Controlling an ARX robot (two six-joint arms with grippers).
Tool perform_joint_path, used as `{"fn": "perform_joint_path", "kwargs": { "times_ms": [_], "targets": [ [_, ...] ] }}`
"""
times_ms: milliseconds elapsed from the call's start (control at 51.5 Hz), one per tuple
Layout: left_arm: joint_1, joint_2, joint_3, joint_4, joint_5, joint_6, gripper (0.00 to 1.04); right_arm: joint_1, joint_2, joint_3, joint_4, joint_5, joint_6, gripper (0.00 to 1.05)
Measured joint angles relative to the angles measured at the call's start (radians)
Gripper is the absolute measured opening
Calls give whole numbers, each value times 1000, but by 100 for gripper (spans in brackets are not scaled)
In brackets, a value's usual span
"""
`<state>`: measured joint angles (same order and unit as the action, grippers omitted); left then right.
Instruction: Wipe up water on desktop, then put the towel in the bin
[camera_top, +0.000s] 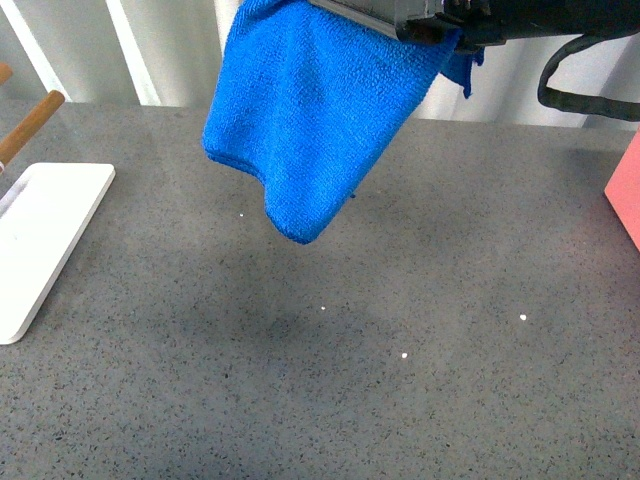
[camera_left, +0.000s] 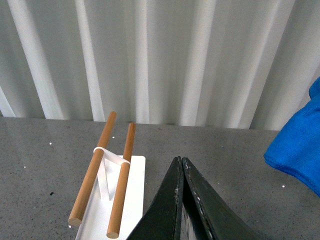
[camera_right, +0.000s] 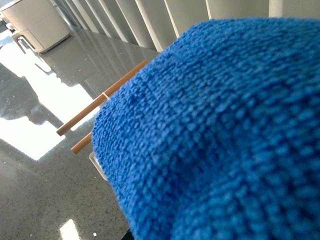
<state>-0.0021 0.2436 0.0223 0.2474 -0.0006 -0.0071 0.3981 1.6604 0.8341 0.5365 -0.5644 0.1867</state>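
Now | towel (camera_top: 310, 120): bright blue, ribbed, hanging over desktop (camera_top: 450, 400) | right hand (camera_top: 425, 28) apparently grips it | left hand (camera_left: 181, 162) clenched

Bright blue towel (camera_top: 310, 110) with a fine ribbed weave. The worktop (camera_top: 450, 420) is glossy dark grey, speckled black and white, dotted with tiny white water drops (camera_top: 404, 355). White tray (camera_top: 45, 240), light brown wooden rods (camera_left: 95, 167), pink object (camera_top: 625, 195), black left gripper (camera_left: 181, 162).

Front view bright, evenly lit; soft shadow on worktop (camera_top: 150, 400) below towel (camera_top: 310, 120), mid-frame. Rt wrist view: strong glare on worktop, towel close-up slightly blurred.
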Motion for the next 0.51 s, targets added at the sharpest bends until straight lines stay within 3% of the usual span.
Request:
{"fn": "perform_joint_path", "kwargs": {
  "times_ms": [272,389,505],
  "targets": [
    [0,-82,0,-81,0,0,3,-11,-11,-14,0,-3,-3,6],
    [0,-204,0,-236,1,0,3,-12,-12,-19,0,-4,-3,6],
    [0,-240,0,-242,1,0,3,-14,-13,-22,0,-4,-3,6]
  ]
}}
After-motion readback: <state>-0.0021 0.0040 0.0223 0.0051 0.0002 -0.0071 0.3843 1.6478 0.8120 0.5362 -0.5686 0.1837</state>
